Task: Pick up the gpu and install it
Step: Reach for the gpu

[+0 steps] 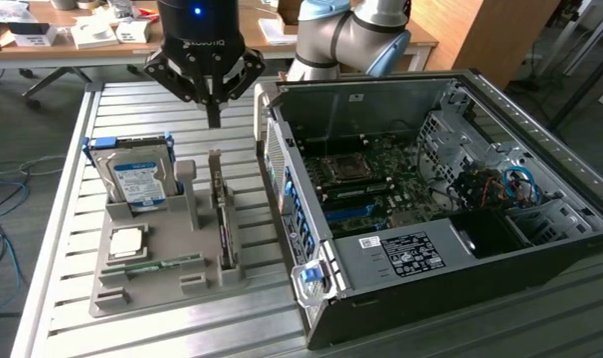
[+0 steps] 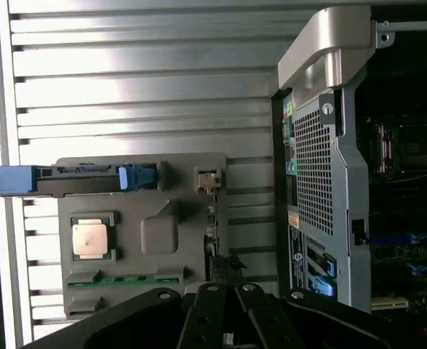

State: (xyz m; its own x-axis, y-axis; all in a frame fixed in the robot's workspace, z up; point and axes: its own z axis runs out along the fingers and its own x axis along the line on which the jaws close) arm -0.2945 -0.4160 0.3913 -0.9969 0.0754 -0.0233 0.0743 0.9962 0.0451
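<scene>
Exterior view: my fingers [image 1: 214, 115] are pressed together, empty, hanging above the desk [image 1: 132, 112]. Below and nearer the camera, the gpu [image 1: 222, 224] stands edge-on in the grey tray [image 1: 142, 287], untouched, between the hard drive [image 1: 137, 179] and the open PC case [image 1: 431, 246]. For a clean pick, I judge: spread first, straddle the thin top edge mid-length, square to the card, lift straight up.

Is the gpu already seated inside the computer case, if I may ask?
No, the gpu stands edge-on in the grey tray, outside the computer case.
</scene>
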